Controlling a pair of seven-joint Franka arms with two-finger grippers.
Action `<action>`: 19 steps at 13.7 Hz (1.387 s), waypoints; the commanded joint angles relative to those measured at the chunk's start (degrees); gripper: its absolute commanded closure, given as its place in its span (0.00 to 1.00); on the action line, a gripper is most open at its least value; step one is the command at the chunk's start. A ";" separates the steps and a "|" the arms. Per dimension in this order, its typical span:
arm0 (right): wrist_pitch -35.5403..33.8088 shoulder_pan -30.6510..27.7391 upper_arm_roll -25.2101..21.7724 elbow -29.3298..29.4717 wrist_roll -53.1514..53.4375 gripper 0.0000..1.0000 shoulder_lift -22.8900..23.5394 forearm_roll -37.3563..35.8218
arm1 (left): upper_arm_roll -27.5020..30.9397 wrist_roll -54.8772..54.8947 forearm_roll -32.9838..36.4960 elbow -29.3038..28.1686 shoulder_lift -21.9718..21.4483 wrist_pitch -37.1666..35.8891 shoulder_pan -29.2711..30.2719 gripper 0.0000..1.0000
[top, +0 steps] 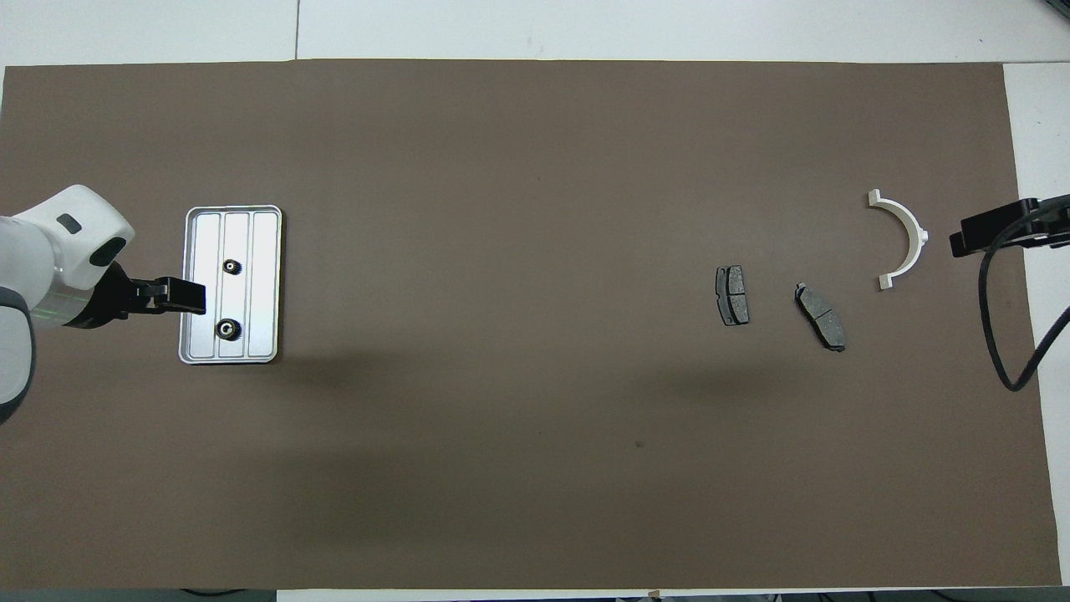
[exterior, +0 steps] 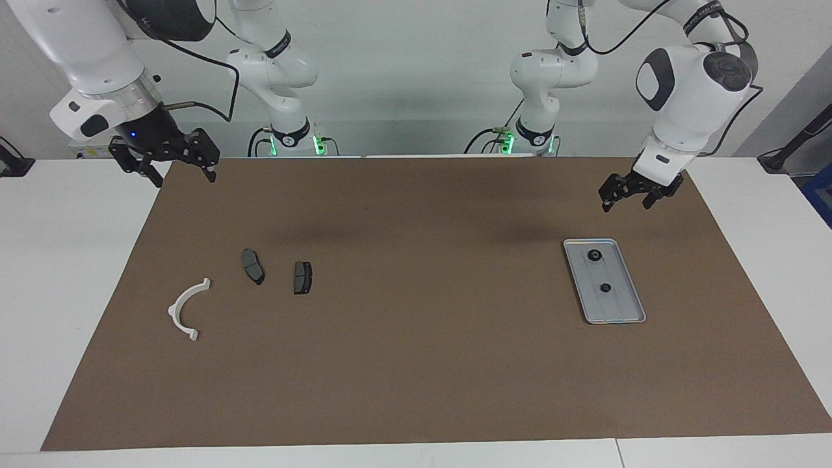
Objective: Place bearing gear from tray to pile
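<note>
Step one, I think: left gripper (exterior: 627, 199), fingers apart & empty, hangs by tray (exterior: 628, 311), next must drop onto a bearing gear (exterior: 593, 255); right gripper (exterior: 175, 171) open too, waits.

Two white robot arms reach down from the table's robot end. The left gripper (exterior: 626, 195) hangs raised in the air, fingers spread open, wrist tilted downward. The right gripper (exterior: 174, 168) hangs raised too, fingers spread open, its arm waiting.
</note>
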 commanded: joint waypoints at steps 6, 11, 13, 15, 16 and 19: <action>0.11 -0.17 0.50 0.58 0.82 0.00 0.94 0.06 | -0.04 4.23 0.68 -10.00 1.82 11.27 1.52 0.23; 0.11 -0.26 0.50 0.58 0.38 0.00 1.02 0.24 | -0.04 4.14 0.68 -11.93 6.65 19.09 2.49 0.23; 0.11 -0.17 0.50 0.58 0.20 0.00 1.02 0.15 | -0.12 3.70 0.68 -11.93 7.80 20.41 2.49 0.30; 0.11 -0.17 0.59 0.58 0.11 0.00 1.11 0.15 | -0.04 3.61 0.68 -11.93 8.59 20.50 2.58 0.39; 0.11 -0.17 0.59 0.58 0.03 0.00 1.29 0.15 | -0.04 3.61 0.68 -11.93 8.94 20.68 2.58 0.40; 0.11 -0.08 0.59 0.49 -0.32 0.00 1.73 0.06 | -0.04 3.61 0.68 -11.93 9.91 22.00 2.58 0.40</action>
